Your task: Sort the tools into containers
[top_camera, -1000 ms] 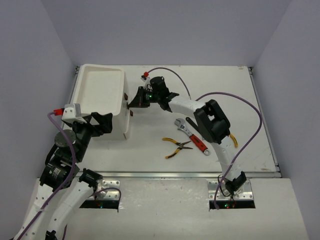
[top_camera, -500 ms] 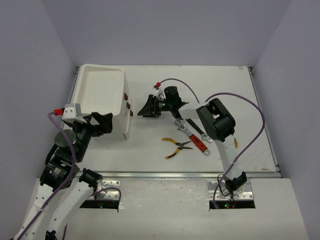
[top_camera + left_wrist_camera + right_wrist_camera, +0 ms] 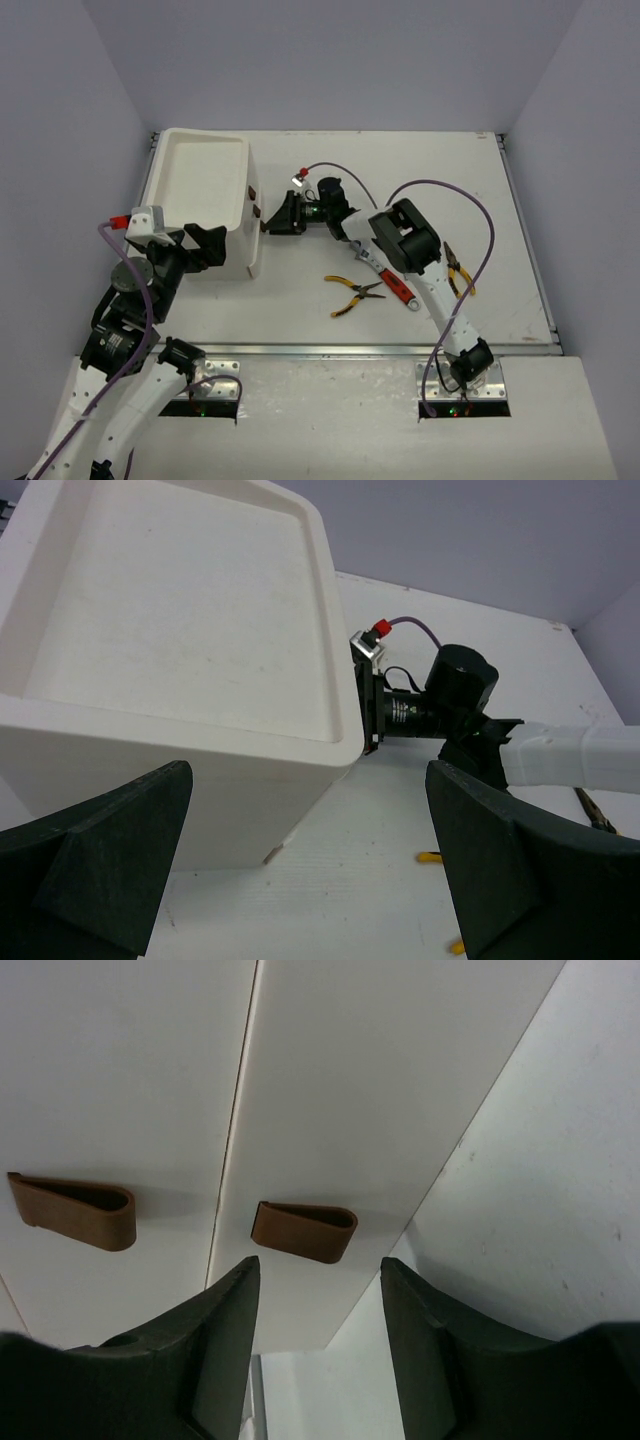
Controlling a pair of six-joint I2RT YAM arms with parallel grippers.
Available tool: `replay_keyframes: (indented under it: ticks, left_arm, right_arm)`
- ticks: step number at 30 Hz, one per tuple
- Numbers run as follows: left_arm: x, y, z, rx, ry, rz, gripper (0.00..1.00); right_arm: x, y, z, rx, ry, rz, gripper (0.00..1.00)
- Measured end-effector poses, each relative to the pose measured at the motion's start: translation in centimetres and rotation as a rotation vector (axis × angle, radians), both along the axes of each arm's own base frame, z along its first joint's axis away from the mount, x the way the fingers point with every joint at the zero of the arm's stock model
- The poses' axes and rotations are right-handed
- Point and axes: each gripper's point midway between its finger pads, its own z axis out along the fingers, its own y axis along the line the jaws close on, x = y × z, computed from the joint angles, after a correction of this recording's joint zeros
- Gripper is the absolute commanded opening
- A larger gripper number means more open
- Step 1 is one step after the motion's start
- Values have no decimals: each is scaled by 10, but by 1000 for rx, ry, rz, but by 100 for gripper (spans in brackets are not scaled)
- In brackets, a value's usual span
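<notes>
Tall white plastic drawer box (image 3: 200,190), tray top, 3 brown curved pulls (image 3: 303,1230); right fingers (image 3: 215,1345) half-spread facing 1, left fingers (image 3: 100,865) wide.

From above I see the white box (image 3: 200,185) at the far left of the table (image 3: 500,200), its shallow tray top facing up. My right pincer (image 3: 268,217) reaches leftward to the box's right face, just beside the dark-red knobs (image 3: 254,190); I cannot tell from here whether it touches them. My left pincer (image 3: 218,249) sits at the box's near left corner, jaws spread wide. Yellow-handled pliers (image 3: 352,292) lie on the table in front of the right arm, and the red-handled adjustable wrench (image 3: 398,287) lies just right of them, partly under the arm. Another yellow-handled tool (image 3: 456,268) lies farther right.
</notes>
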Motion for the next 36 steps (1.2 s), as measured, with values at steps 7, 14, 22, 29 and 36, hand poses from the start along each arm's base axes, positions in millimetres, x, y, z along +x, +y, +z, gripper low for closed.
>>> replay_keyframes:
  ticks: [7,14,22,29,36]
  left_arm:
    - [0,-1,-1,3,3,-5,100]
    - [1,-2,-2,4,7,-9,100]
    - [2,-3,-3,6,12,-12,100]
    - [2,-3,-3,7,15,-14,100]
    - [2,-4,-4,6,16,-19,100]
  right_arm:
    - [5,8,-2,65,23,10,36]
    - [4,16,3,90,24,38,32]
    - [2,17,9,112,19,58,0]
    - [-1,8,6,108,15,28,0]
    - [-12,-28,21,69,-10,-43,0]
